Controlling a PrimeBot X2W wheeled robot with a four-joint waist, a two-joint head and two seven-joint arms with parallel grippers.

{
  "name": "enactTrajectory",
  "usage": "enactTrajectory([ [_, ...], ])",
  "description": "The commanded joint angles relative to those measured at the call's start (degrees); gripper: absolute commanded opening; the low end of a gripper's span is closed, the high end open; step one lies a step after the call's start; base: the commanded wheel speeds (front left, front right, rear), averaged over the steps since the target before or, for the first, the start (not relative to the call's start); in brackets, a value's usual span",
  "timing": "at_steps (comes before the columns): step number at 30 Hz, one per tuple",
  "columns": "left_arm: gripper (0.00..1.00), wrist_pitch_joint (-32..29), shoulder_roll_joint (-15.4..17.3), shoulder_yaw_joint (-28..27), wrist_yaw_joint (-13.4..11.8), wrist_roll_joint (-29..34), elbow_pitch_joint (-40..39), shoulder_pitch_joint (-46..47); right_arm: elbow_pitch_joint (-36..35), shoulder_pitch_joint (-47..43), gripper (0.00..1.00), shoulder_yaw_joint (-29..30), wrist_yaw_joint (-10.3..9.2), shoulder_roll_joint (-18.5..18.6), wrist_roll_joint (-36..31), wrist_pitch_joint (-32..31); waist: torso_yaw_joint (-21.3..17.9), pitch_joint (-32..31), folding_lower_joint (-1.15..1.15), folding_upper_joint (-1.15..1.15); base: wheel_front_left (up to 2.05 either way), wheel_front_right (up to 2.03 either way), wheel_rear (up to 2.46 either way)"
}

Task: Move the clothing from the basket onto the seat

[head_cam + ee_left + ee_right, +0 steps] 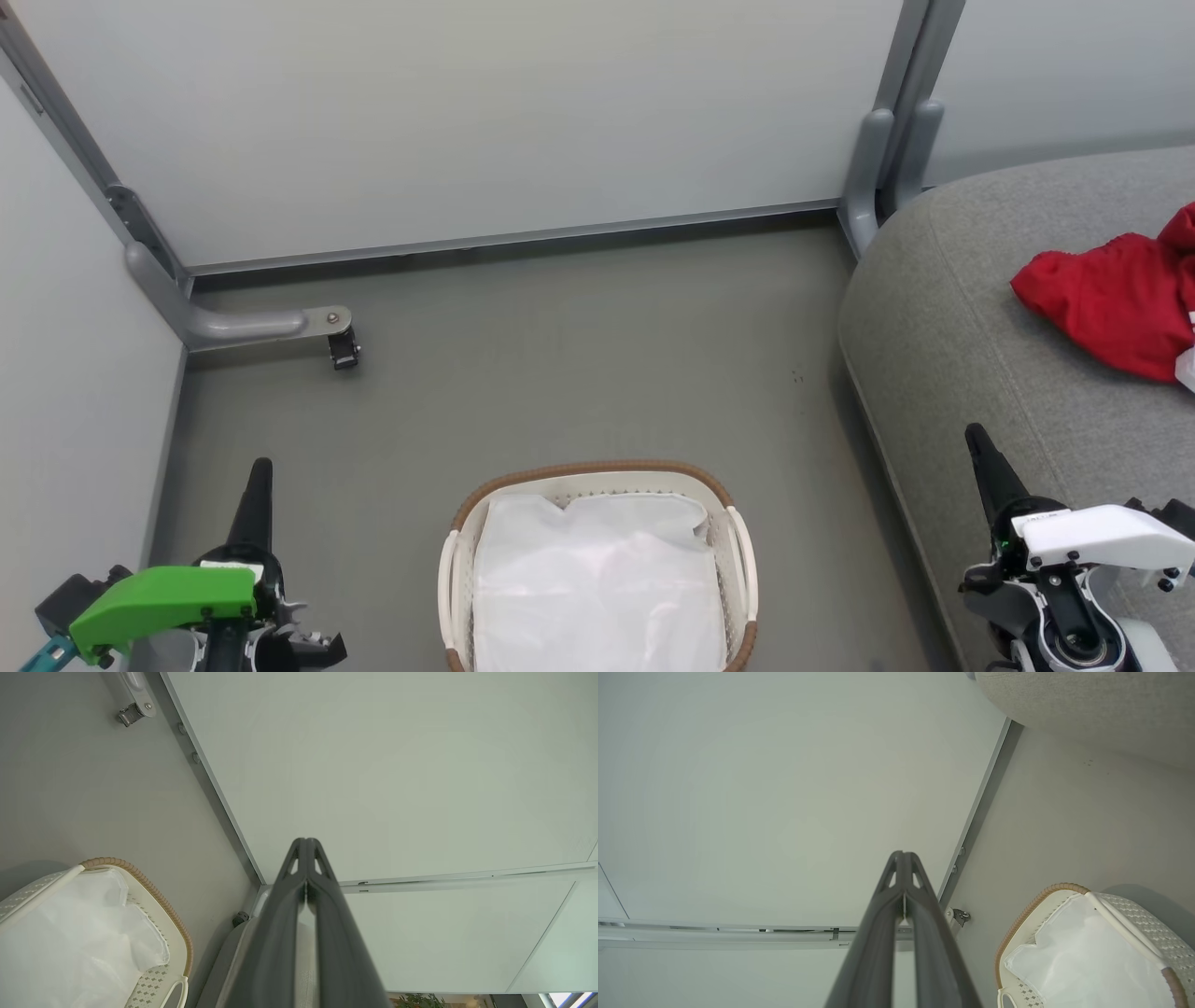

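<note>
Running off the right edge of the head view, the clothing (1116, 303) lies as a crumpled red heap on the seat (971, 392). Part of it is cut away, and a scrap of white at its lower side is too small to make out. The seat itself is cropped at the right and bottom.

The basket (597, 469) stands on the grey floor (579, 355) to the seat's left, well apart from the heap, its near end cut off by the bottom edge. A white liner (597, 588) covers its whole inside, so anything beneath is hidden.

The left gripper (260, 478) hangs left of the basket and the right gripper (978, 443) over the seat's left side. Each has its two dark fingers pressed together with nothing between them.

Pale wall panels (467, 121) close the space behind. A grey bracket (271, 325) sits at the left corner and a grey post (887, 159) by the seat's far corner. A strip of floor separates basket and seat.
</note>
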State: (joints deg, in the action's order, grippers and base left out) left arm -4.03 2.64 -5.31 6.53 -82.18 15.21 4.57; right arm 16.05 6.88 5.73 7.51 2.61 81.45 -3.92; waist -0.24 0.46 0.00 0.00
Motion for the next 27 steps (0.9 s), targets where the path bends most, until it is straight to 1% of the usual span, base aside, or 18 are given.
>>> enactTrajectory([
  [1,0.00,-0.4,0.4,-0.3,0.3,-1.3,-0.4,1.3,-0.6,-0.4,0.00,0.3,-0.02,0.3,1.4,-0.4,0.0,0.0,0.00,0.00,0.00,0.00,0.00],
  [23,0.00,-2.5,0.4,-1.3,1.1,-10.1,-1.3,2.1,-2.2,-0.9,0.00,0.9,-0.03,0.4,10.7,-2.8,0.2,-0.3,0.00,0.00,0.00,0.00,0.00],
  [27,0.00,-2.7,0.4,-1.4,1.2,-10.3,-1.2,2.0,-2.2,-1.0,0.00,0.9,-0.03,0.4,11.1,-2.8,0.2,-0.3,0.00,0.00,0.00,0.00,0.00],
])
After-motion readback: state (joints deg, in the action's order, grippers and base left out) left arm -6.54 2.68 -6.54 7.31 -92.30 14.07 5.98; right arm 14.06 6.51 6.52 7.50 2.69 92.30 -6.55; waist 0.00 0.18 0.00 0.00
